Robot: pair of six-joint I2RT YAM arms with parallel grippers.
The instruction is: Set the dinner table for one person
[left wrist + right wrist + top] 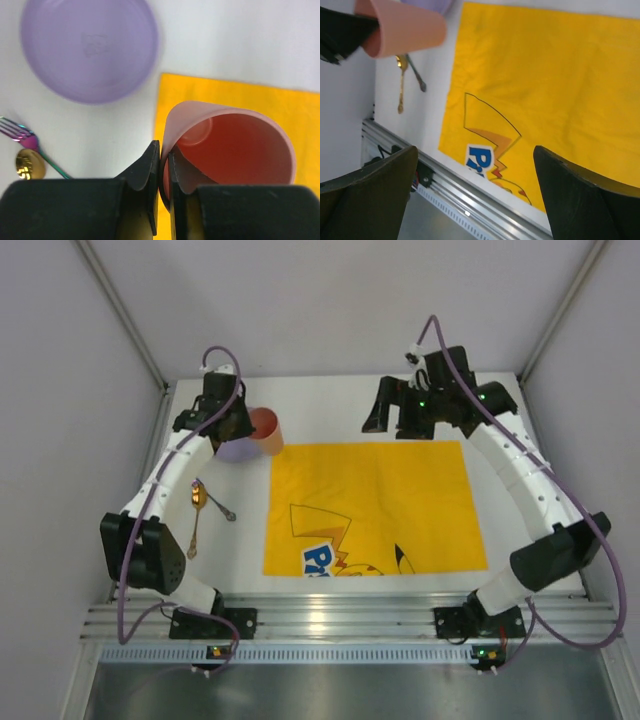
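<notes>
On the top view I see the white surface point(320, 405) lying under the yellow mat point(370, 500), on the left wrist the left end effector point(161, 152) clamped on the rim of the pink cup point(235, 145), and on the right wrist the right end effector point(475, 150) spread apart.

The table point(240, 550) was plain matte white. The mat point(370, 490) was bright yellow, printed toward the near edge with a cartoon in black outline, orange patches and blue letters edged in white. By the far left corner, the cup point(235, 145) was salmon pink outside and deeper coral inside, and the plate point(90, 47) was pale lilac. Along the left edge, the fork point(30, 142) shimmered purple, pink and teal, and the spoon point(30, 164) was gold. The ribbed rail point(330, 620) at the near edge was silver. The left arm point(175, 475) and right arm point(520, 465) were white with black joints, and their cables point(122, 615) were purple.
</notes>
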